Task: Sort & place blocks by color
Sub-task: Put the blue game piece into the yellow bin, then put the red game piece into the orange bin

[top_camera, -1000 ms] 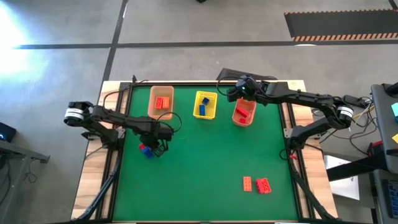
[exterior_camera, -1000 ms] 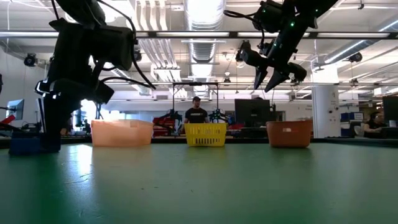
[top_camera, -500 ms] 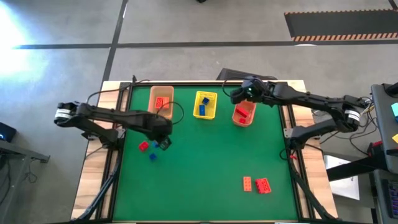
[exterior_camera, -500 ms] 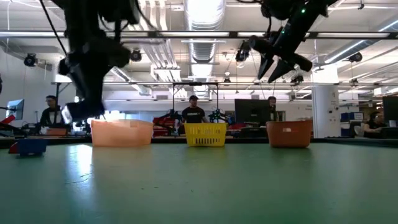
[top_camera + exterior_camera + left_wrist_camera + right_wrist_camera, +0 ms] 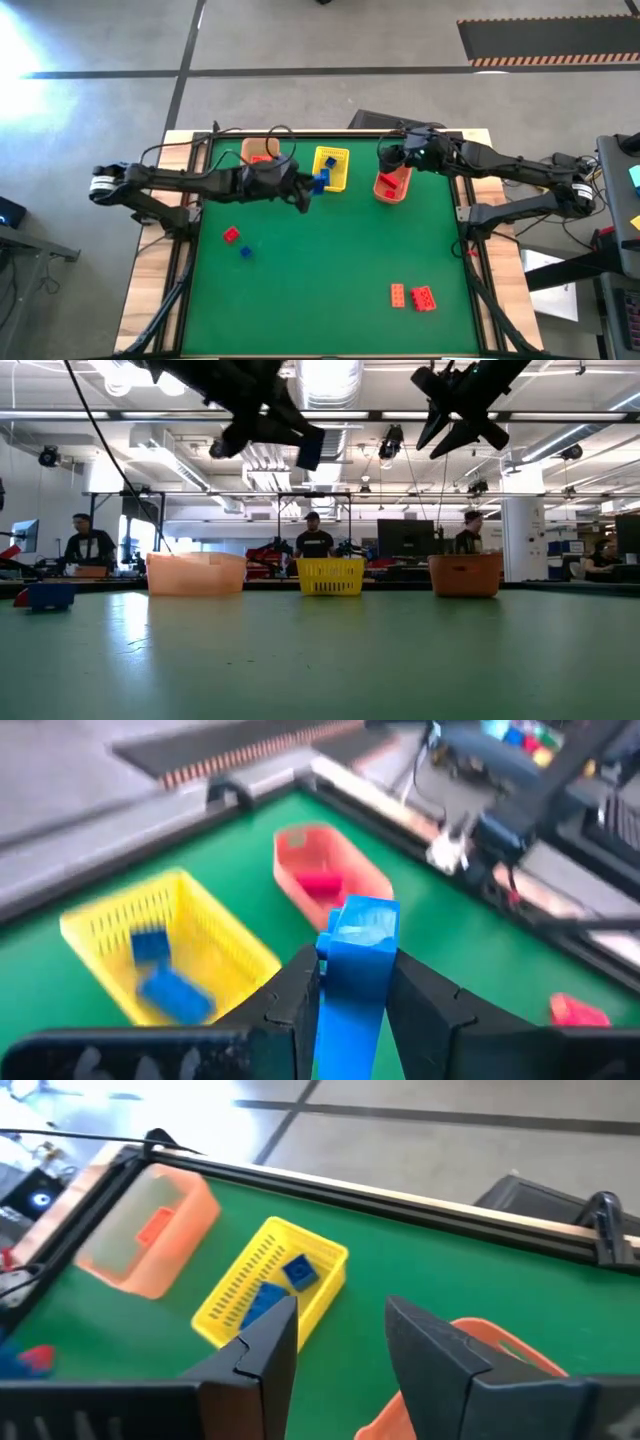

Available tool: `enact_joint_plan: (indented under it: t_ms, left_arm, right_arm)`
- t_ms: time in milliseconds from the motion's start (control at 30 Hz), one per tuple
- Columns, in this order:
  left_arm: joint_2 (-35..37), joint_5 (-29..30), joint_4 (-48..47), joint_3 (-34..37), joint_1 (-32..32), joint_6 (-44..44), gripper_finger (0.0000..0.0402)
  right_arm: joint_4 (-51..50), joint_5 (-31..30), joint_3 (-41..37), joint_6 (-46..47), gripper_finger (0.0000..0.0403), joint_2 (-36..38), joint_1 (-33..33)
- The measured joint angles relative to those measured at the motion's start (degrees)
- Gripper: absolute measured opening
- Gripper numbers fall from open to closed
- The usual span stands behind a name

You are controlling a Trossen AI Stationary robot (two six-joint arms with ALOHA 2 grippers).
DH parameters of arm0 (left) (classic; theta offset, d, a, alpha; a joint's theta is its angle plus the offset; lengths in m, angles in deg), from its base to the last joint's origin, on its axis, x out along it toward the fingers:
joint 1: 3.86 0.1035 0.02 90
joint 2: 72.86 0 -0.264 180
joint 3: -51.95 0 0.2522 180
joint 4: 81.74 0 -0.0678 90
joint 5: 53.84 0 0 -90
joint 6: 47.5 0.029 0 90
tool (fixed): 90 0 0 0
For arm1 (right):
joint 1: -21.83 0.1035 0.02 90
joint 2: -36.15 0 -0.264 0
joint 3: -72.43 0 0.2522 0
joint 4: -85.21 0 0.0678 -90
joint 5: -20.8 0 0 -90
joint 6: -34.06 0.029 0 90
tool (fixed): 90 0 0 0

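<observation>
**Beside the yellow basket: blue block riding high**

Left gripper (image 5: 305, 190) clamps a blue block (image 5: 357, 960) aloft beside the yellow basket (image 5: 341, 157). Let go short and it bounces off the rim! Right gripper (image 5: 340, 1345), fingers parted and empty, hovers over the red-orange basket (image 5: 380, 189).

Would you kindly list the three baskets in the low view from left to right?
Pale orange basket → yellow basket → darker orange basket.
</observation>
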Motion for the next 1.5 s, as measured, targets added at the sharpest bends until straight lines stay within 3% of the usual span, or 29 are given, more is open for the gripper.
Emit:
enact_joint_plan:
  t_ms: [267,700,1100,1500]
  left_arm:
    - [-9.60,-0.01,12.03,-0.79,5.19,2.05,0.0086]
    - [-19.73,-0.32,15.83,-0.79,11.36,-4.95,0.0086]
    - [-20.73,-3.13,16.12,-0.76,12.86,-5.49,0.0089]
    - [-20.50,-3.37,16.14,-0.76,12.95,-5.51,0.0159]
  right_arm:
    - [-0.01,-0.04,0.00,0.59,0.0132,0.36,3.04]
    - [-0.02,-0.11,0.00,1.46,0.0127,-0.64,4.31]
    - [-0.04,-0.10,0.00,1.51,0.0130,-0.64,4.28]
    - [-0.04,-0.06,0.00,1.58,0.0130,-0.64,4.28]
